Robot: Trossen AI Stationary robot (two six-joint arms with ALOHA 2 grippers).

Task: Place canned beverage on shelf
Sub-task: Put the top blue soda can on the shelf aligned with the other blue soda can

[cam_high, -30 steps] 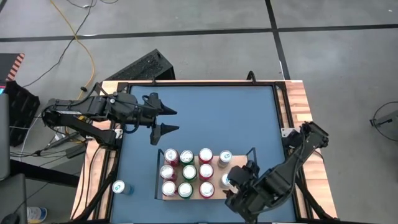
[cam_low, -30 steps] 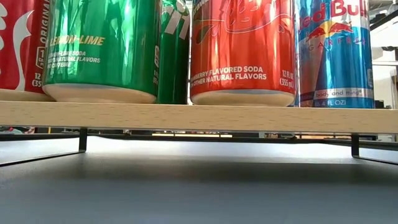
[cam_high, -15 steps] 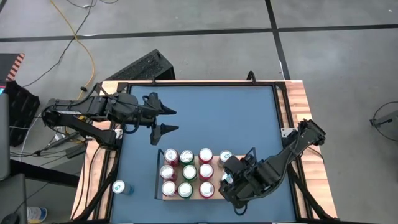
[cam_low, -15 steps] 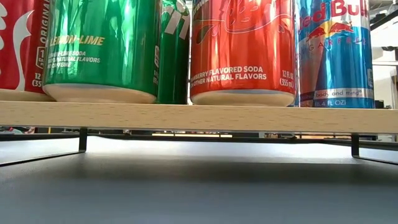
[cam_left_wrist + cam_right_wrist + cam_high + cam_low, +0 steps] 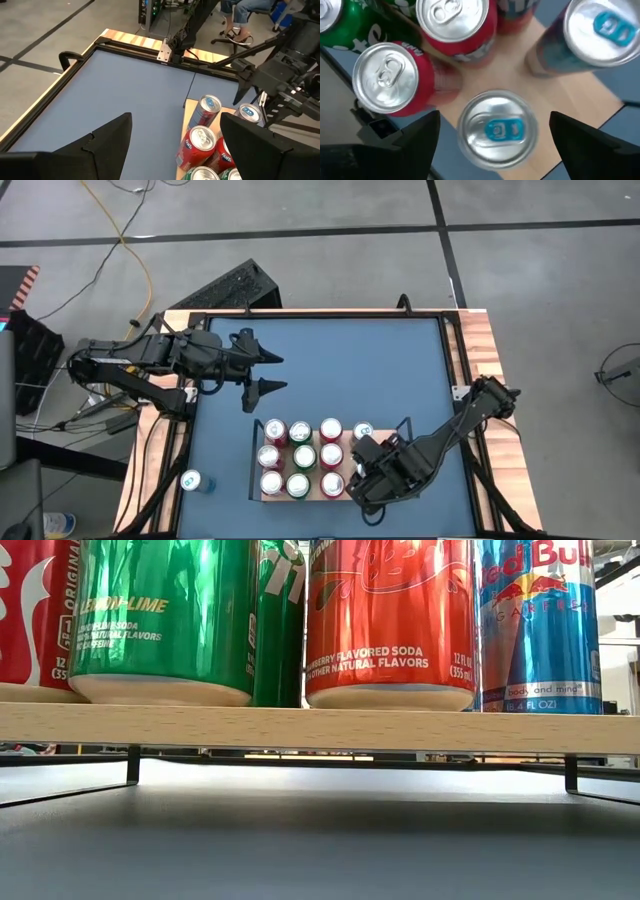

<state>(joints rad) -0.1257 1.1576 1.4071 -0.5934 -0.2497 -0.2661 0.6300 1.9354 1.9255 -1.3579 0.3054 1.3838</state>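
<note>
The shelf [image 5: 349,447], a light-wood board on black rails, stands at the table's near middle with several cans upright on it. My right gripper [image 5: 358,473] hangs open over its near right part, pointing steeply down. In the right wrist view its fingers stand on either side of a slim silver-topped can with a blue tab [image 5: 497,127], apart from it. That can stands on the board [image 5: 570,95]. The low view shows the near row on the board [image 5: 320,727], the slim blue can [image 5: 540,625] at the right. My left gripper [image 5: 284,373] waits open above the table's far left.
A loose blue can [image 5: 192,480] sits at the table's near left corner, off the shelf. A second slim can [image 5: 600,30] and red cans [image 5: 390,77] crowd close around my right gripper. Bare blue tabletop [image 5: 350,360] spreads beyond the shelf. A seated person [image 5: 240,15] shows past the table.
My right gripper has gone down slightly, turning a little, still over the shelf's near right part. It now covers the slim can in the high view. The cans have stayed put.
</note>
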